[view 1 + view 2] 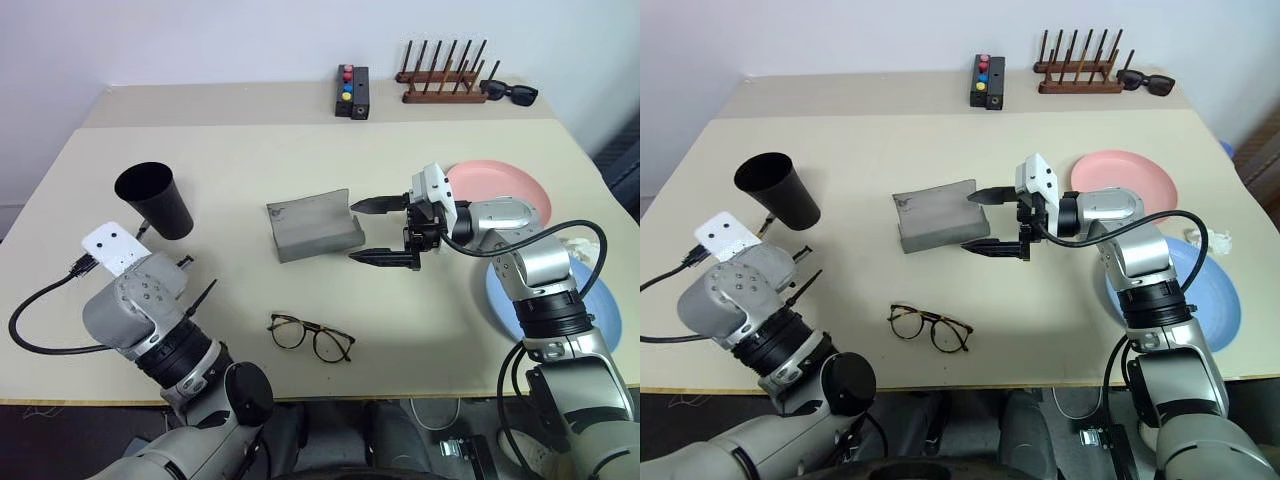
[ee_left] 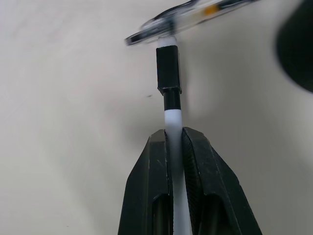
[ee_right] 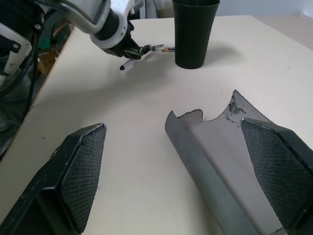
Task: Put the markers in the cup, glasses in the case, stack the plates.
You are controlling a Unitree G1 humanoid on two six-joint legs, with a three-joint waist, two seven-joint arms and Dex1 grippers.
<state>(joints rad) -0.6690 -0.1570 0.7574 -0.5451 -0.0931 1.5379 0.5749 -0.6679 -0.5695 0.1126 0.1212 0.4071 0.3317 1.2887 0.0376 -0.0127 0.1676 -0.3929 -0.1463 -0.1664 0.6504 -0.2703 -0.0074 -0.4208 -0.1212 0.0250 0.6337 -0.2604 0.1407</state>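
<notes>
So the left gripper (image 2: 174, 147) has its two black fingers clamped tight on a marker (image 2: 168, 88), a white barrel with a black cap end sticking out past the tips. It's holding it just off the table (image 1: 300, 150), right beside the black cup (image 1: 158, 200). A second marker (image 2: 190, 17), clear-bodied with an orange bit, lies on the table just past the held one's tip, next to the cup.

The right gripper (image 1: 383, 230) is spread wide, fingers nowhere near touching anything, hanging level right at the open end of the grey glasses case (image 1: 312, 225). The case sits open in the middle of the table, a bit scuffed at one corner.

The brown-rimmed glasses (image 1: 311, 336) lie flat near the front edge, well apart from the case. The pink plate (image 1: 510, 185) and the blue plate (image 1: 600, 300) sit side by side, not stacked, under the right arm.

The table is plain beige. Along the far edge there's a black box with coloured buttons (image 1: 352, 92), a wooden peg rack (image 1: 445, 80) and black sunglasses (image 1: 510, 93), with a white wall behind.
</notes>
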